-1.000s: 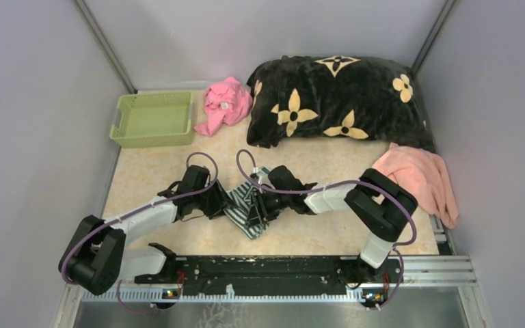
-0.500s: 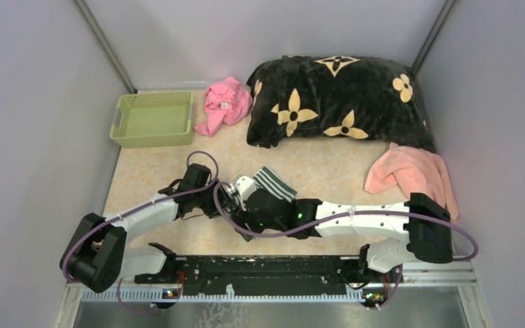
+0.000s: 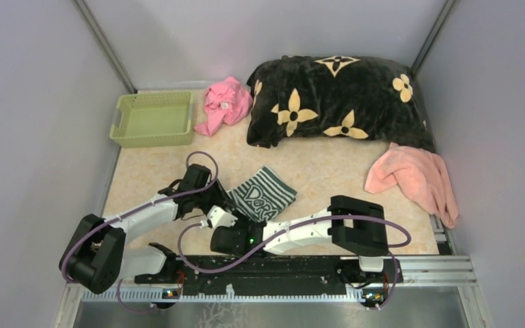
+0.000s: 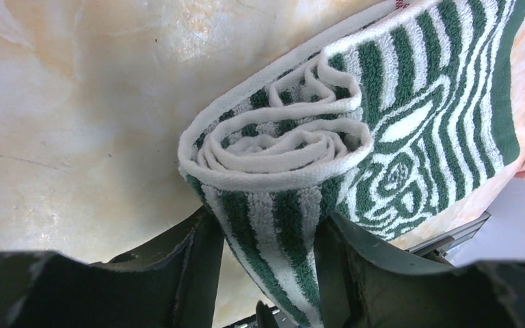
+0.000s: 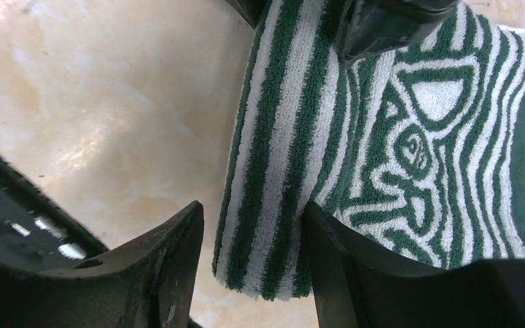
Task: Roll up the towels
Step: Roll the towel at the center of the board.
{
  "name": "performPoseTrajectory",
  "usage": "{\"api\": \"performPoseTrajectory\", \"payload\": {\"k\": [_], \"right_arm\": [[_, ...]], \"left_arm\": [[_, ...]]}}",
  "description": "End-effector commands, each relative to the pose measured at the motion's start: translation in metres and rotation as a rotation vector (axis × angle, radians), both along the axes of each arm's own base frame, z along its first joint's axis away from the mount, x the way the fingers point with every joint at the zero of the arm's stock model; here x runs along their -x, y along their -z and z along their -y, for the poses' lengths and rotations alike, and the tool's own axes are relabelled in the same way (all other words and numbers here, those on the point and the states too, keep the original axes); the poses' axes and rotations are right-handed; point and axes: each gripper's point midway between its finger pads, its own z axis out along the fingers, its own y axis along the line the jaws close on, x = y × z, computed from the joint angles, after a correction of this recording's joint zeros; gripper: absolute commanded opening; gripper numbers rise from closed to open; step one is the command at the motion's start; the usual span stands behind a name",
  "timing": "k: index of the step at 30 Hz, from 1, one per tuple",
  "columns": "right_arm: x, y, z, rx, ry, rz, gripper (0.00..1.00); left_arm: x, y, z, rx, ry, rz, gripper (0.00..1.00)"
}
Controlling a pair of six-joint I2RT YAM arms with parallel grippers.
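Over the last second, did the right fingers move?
Yes. The right fingers have mainly turned in place, now at the near end of the dark green white-striped terry towel.

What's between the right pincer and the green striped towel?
Nothing visible. The rolled end of the dark green, white-striped terry towel lies inside the open right pincer, and the left pincer clamps the same roll.

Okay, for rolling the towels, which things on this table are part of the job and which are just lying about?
Part of the job: green striped towel, partly rolled, gripped by the left claw; salmon-pink towel, crumpled at the right edge.
Lying about: green basket; bright pink cloth; black flowered blanket.
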Motion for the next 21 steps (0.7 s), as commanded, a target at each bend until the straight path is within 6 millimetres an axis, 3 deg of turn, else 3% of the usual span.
{"api": "performPoseTrajectory", "payload": {"k": [1,6,10,13,17,21], "right_arm": [[-0.005,0.012,0.006,0.083,0.035,0.048,0.52],[-0.004,0.036,0.021,0.131,0.047,0.009,0.40],[-0.005,0.041,0.028,0.087,0.050,-0.090,0.27],[0.005,0.026,0.015,-0.102,-0.015,-0.275,0.14],[0.013,-0.016,-0.004,-0.415,-0.127,-0.487,0.10],[0.015,-0.039,-0.004,-0.641,-0.188,-0.698,0.10]], "left_arm": [[-0.001,0.008,-0.015,-0.079,-0.042,-0.007,0.55],[-0.001,0.004,-0.014,-0.068,-0.038,0.001,0.62],[-0.001,-0.007,-0.015,-0.062,-0.036,0.035,0.70],[-0.003,-0.020,-0.018,-0.049,-0.045,0.082,0.77],[-0.001,-0.040,-0.017,-0.003,-0.037,0.149,0.82],[0.002,-0.058,-0.014,0.063,-0.020,0.236,0.86]]}}
